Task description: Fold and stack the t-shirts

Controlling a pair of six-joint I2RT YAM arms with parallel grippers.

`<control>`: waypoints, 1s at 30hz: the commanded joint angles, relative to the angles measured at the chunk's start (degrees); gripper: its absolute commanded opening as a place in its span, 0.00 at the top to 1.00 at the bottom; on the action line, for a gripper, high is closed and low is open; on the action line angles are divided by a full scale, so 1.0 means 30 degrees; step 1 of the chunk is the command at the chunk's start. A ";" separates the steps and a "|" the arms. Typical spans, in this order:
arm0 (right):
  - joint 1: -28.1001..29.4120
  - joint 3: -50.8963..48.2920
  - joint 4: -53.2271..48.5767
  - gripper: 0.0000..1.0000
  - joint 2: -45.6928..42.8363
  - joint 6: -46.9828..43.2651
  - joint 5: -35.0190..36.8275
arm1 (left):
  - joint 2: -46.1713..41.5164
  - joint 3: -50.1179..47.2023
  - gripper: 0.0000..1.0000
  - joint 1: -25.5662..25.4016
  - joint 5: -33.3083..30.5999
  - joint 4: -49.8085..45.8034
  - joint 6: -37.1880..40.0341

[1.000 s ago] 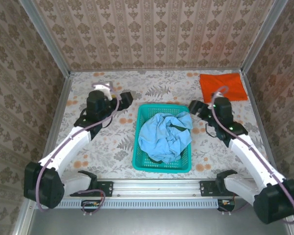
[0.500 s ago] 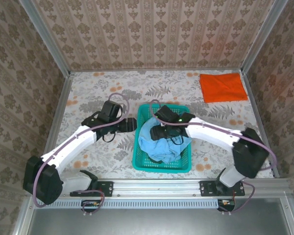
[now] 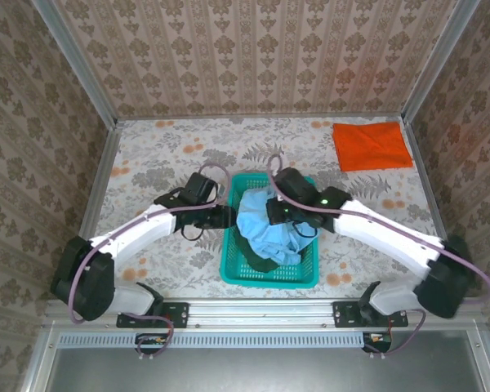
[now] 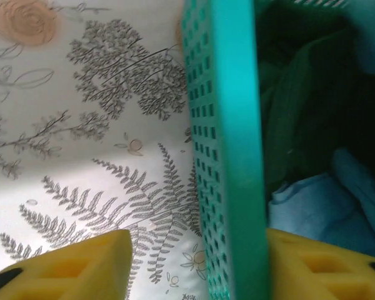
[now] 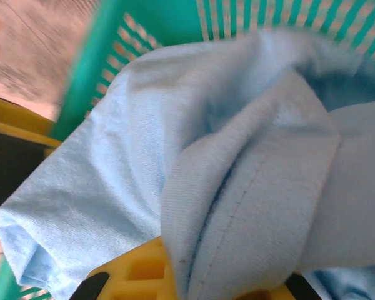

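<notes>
Right gripper (image 3: pixel 271 222) is clamped tight on a fold of the blue tee (image 3: pixel 265 238), bunched inside the basket (image 3: pixel 268 280); cloth drapes over its fingers (image 5: pixel 137 269). Left gripper (image 4: pixel 200 272) sits jaws half apart astride the basket's left wall, one finger outside, one inside just beside blue cloth, holding nothing. Risks, as we judge: w/o the wall pinned, a lift could drag the basket along; dark cloth (image 4: pixel 300 112) under the tee may snag & ride up. Orange tee (image 3: pixel 372 145) lies folded flat, well beyond the basket's far-right corner.
</notes>
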 commanded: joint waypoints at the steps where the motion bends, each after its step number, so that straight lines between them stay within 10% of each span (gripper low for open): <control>1: -0.0634 0.0578 -0.0824 1.00 -0.2321 -0.0376 0.1377 | 0.0708 0.1064 0.62 -0.0213 -0.0412 -0.0154 0.0231; 9: -0.2740 0.2462 -0.1859 1.00 -0.7592 -0.1099 0.4465 | 0.1627 0.3678 1.00 0.0919 -0.3882 -0.3224 0.2099; 17: -0.3549 0.6462 -0.2855 1.00 -0.9119 -0.3400 0.9301 | 0.2700 0.4343 0.98 0.5697 -0.4985 -0.2717 0.3340; 23: -0.3550 0.5612 -0.3106 1.00 -0.8176 -0.3420 0.8714 | 0.5747 0.6521 0.99 0.8549 -0.5348 -0.3082 0.4379; 30: -0.3675 0.2562 -0.3117 1.00 -0.7654 -0.2819 0.7826 | 0.7126 0.9243 0.40 0.9606 -0.7498 -0.4720 0.3843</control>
